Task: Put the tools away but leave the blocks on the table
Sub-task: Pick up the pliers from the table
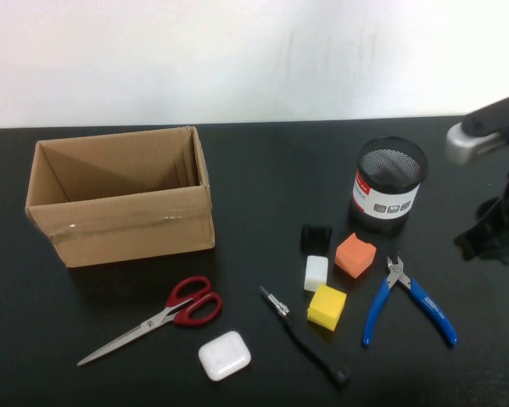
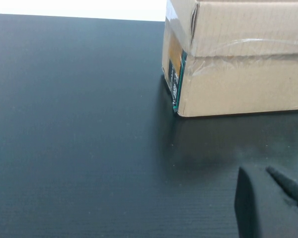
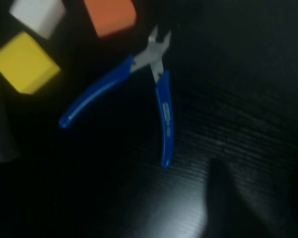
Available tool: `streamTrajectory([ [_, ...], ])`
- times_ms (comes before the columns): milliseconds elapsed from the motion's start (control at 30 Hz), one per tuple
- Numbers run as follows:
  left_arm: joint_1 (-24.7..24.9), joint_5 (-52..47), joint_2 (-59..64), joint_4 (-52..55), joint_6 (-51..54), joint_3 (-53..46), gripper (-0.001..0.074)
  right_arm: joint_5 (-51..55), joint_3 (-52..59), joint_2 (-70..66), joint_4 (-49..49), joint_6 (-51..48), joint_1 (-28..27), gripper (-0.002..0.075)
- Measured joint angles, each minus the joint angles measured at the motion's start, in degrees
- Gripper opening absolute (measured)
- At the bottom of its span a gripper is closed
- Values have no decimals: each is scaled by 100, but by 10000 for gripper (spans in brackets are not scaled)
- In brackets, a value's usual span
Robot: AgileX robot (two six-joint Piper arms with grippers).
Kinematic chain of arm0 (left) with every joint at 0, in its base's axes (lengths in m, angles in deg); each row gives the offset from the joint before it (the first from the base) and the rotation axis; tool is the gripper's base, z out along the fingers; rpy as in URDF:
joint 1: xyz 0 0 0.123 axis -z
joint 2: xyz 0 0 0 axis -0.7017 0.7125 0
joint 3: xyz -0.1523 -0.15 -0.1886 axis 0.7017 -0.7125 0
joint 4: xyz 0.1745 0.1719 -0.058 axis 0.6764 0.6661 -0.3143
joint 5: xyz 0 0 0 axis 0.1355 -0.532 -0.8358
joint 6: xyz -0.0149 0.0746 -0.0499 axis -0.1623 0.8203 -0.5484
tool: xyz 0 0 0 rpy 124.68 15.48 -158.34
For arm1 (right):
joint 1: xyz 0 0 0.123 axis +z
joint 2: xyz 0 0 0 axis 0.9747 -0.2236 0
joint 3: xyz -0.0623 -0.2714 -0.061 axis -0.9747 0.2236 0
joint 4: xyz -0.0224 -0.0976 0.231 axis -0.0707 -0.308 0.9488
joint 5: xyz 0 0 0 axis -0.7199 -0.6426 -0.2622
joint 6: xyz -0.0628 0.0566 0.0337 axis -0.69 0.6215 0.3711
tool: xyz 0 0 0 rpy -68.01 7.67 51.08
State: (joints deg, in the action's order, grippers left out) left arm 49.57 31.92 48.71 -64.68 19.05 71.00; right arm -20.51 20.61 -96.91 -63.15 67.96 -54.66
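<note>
Currently, your scene shows all three tools lying loose on the matte black table (image 1: 263,170). The blue-handled side cutters (image 1: 410,301) rest at the lower right of the high view, handles splayed, jaws pointing toward the pen holder. The black screwdriver (image 1: 303,336) lies diagonally at lower centre, silver tip toward the upper left. The red-handled scissors (image 1: 157,319) lie at lower left, blades closed and pointing to the lower left corner. A white rounded-corner case (image 1: 224,355) sits between the scissors and the screwdriver, touching neither.

Note the blocks: the orange one stands just beside a small white block (image 1: 316,272), with a yellow block (image 1: 327,307) just below them. A small black object (image 1: 316,236) sits just above the white block. A black mesh pen holder (image 1: 390,194) stands upright at centre right. An open cardboard box (image 1: 123,197) occupies the upper left.

Your right tool (image 3: 253,198) hovers over the table near the cutters' handles, holding nothing; the wrist picture shows only dark blurred finger shapes, but its jaws are partly open. At the right edge of the high view only the right arm (image 1: 492,178) shows. Your left tool (image 2: 273,203) is closed and empty, well above bare table, near a corner of the box.
</note>
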Motion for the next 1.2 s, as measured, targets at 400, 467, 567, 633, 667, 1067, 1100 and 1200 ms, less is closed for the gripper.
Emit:
streamTrajectory([
  [400, 0, 0, 0, 0, 0, 0, -4, -38, 0, -1474, 569, -432, 0, 391],
  [467, 0, 0, 0, 0, 0, 0, -4, -118, 0, -1639, 582, -540, 0, 392],
  [567, 0, 0, 0, 0, 0, 0, -4, -289, 0, -1845, 582, -819, 0, 392],
  [633, 0, 0, 0, 0, 0, 0, -4, -421, 0, -1978, 582, -1035, 0, 392],
  [667, 0, 0, 0, 0, 0, 0, -4, -521, 19, -2010, 593, -1091, 0, 392],
  [1067, 0, 0, 0, 0, 0, 0, -4, -1808, 796, -2149, 648, -1628, 0, 390],
  [1100, 0, 0, 0, 0, 0, 0, -4, -1864, 794, -2171, 648, -1628, 0, 385],
  [1200, 0, 0, 0, 0, 0, 0, -4, -1972, 794, -2305, 652, -1628, 0, 351],
])
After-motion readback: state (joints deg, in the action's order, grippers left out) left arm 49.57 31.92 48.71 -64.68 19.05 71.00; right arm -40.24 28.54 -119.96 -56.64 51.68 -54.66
